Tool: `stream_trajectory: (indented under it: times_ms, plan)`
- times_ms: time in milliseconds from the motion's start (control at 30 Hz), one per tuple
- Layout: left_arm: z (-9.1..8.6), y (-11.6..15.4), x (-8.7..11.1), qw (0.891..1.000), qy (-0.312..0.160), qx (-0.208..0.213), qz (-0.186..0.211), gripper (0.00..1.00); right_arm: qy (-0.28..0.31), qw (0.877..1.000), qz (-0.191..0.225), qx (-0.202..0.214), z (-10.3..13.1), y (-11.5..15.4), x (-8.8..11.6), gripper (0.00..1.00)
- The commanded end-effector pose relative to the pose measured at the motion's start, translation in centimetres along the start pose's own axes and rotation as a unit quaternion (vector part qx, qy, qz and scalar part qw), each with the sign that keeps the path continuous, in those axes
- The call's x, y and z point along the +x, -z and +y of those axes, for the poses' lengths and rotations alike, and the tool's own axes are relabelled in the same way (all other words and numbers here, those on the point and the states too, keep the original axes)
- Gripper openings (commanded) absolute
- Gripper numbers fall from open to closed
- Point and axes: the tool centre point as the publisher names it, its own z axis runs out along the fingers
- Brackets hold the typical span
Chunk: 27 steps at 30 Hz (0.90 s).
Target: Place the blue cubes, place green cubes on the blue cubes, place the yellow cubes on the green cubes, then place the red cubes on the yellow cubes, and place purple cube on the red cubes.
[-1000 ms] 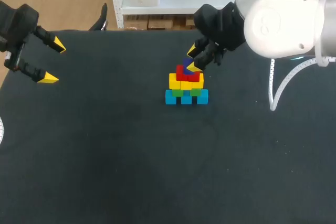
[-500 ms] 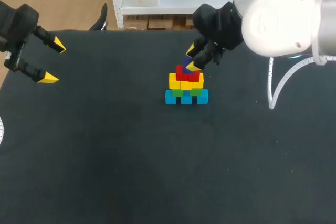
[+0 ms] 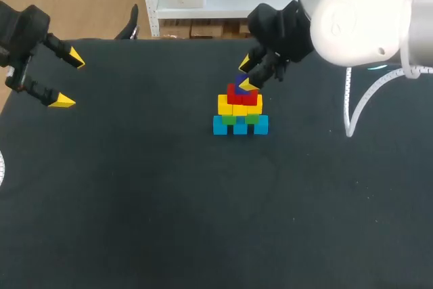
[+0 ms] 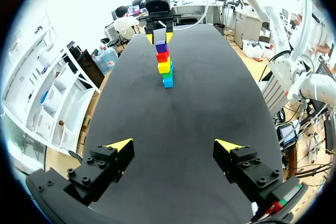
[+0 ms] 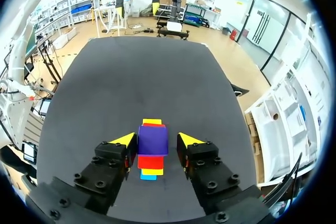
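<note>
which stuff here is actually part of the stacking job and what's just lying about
Job: blue cubes, green cubes, yellow cubes, red cubes, purple cube, right gripper open around it.
Idle: left gripper, black table, white cable.

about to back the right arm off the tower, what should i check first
1. Purple cube sits on the red cubes: ok.
2. Order below, yellow cubes, green cubes, blue cubes: ok.
3. Right gripper open, a gap shows beside the purple cube: ok.
4. Its other finger clear of that cube: cannot tell.
5. Left gripper open, far from the cubes: ok.
</note>
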Motion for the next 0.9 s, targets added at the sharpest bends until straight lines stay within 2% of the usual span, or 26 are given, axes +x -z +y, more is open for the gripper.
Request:
stream_trajectory:
  times_ms: [33, 67, 200, 300, 500, 633, 900]
  plan:
    - [0.0, 0.0, 0.0, 1.0, -0.001, 0.0, 0.0, 1.0, 0.002, 1.0, -0.01, -0.006, 0.2, 0.7, 0.1, 0.94]
    - [0.0, 0.0, 0.0, 1.0, -0.001, 0.0, 0.0, 1.0, 0.001, 1.0, -0.014, -0.007, 0.4, 1.0, 0.1, 1.0]
    - [0.0, 0.0, 0.0, 1.0, -0.001, 0.0, 0.0, 1.0, 0.0, 1.0, -0.03, -0.004, 0.9, 2.3, 0.4, 1.0]
    - [0.0, 0.0, 0.0, 1.0, -0.001, 0.0, 0.0, 1.0, -0.006, 0.999, -0.051, 0.0, 1.2, 3.6, 1.4, 1.0]
    - [0.0, 0.0, 0.0, 1.0, -0.001, 0.0, 0.0, 1.0, -0.017, 0.992, -0.126, -0.003, 1.3, 5.7, 4.8, 1.0]
    - [0.0, 0.0, 0.0, 1.0, -0.001, 0.0, 0.0, 1.0, -0.018, 0.985, -0.17, 0.015, 1.7, 7.3, 7.3, 1.0]
    - [0.0, 0.0, 0.0, 1.0, -0.001, 0.0, 0.0, 1.0, -0.002, 0.985, -0.171, 0.034, 2.4, 9.9, 10.4, 1.0]
